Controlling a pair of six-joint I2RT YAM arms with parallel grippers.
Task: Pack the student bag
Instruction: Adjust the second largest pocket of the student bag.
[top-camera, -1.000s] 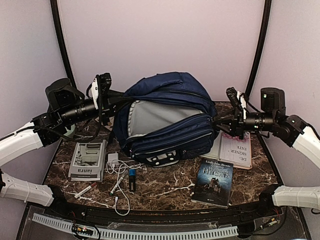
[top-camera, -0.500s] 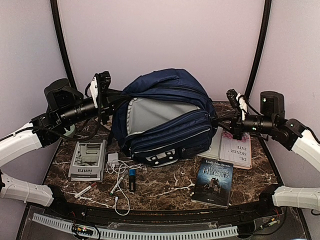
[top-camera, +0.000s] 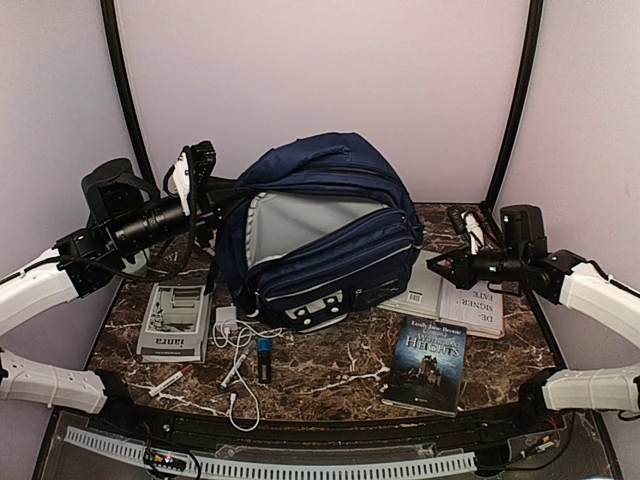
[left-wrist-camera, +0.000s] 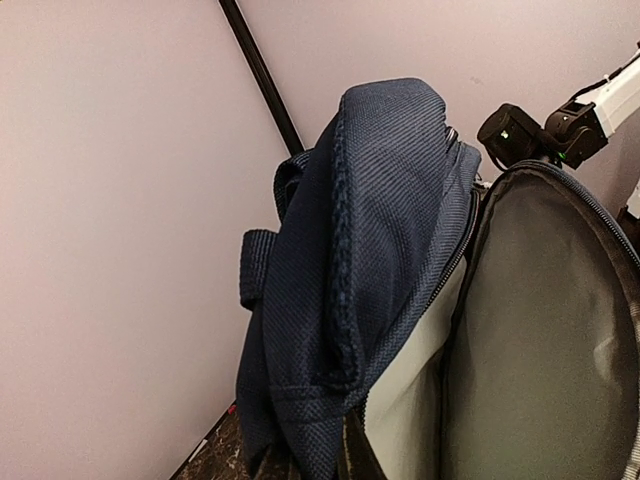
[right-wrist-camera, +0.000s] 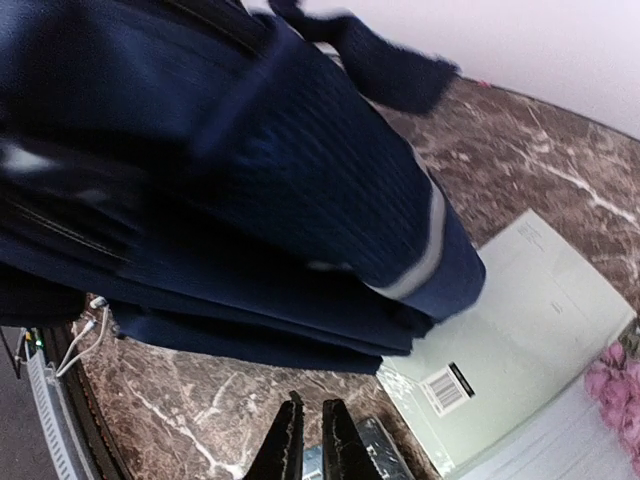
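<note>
Pulling back from the student bag (top-camera: 330, 225), the right end effector (top-camera: 437, 266) now hangs just beside the bag's side, over the pale book (top-camera: 470, 300). Its fingers have closed almost together and there is nothing between them. A moment ago it was against the bag's right side; now the bag is left to the other arm.

The left end effector (top-camera: 212, 192) is shut at the bag's upper left edge. Its fingers are hidden by the fabric, but it seems to hold the rim, because the bag has risen and now stands more upright at the back of the desk (top-camera: 330, 385), with its grey-lined mouth wide open toward the front.

I judge the opening step to be nearly done – the right arm is free to fetch the first thing, and nothing is packed yet.

Writing that can be read:
- The dark paperback (top-camera: 426, 364) carries "Wuthering Heights".
- The pale book shows upside-down words, perhaps "DE SIGNER FATE".
- The grey box (top-camera: 178, 322) bears a brand – it looks like "hama"
</note>
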